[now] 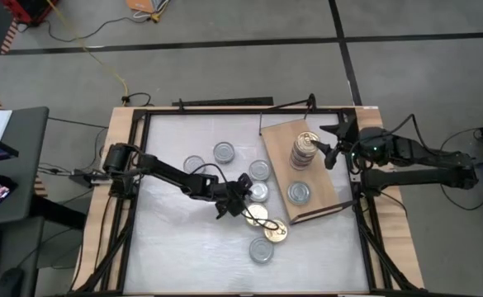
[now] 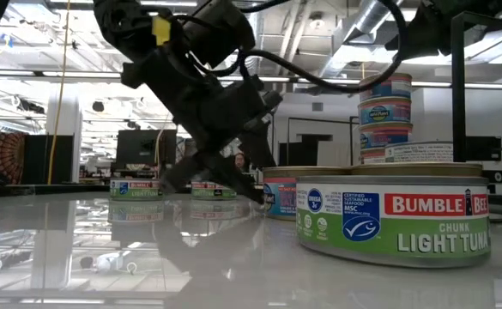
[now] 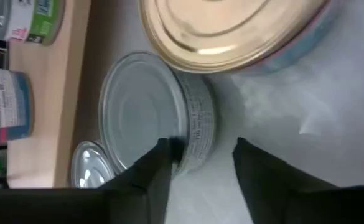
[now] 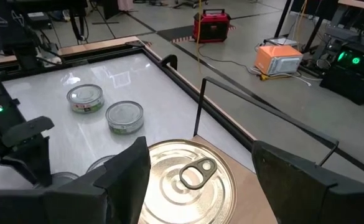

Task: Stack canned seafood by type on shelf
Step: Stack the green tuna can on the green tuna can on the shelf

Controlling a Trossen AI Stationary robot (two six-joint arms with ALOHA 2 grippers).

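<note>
**Two grippers, one at the tins and one above the stack**

The left gripper [image 1: 234, 200] is low on the white table [image 1: 167, 247], fingers [image 3: 145, 180] spread around the rim of a silver tin [image 3: 150, 112], not yet pinching it, beside a gold-lid tin [image 1: 275, 232]. The right gripper [image 1: 330, 148] hangs spread over the stack of tins [image 1: 303, 152] on the shelf [image 1: 328, 177]. Other silver tins [image 1: 223, 152] lie on the table nearby.
</note>
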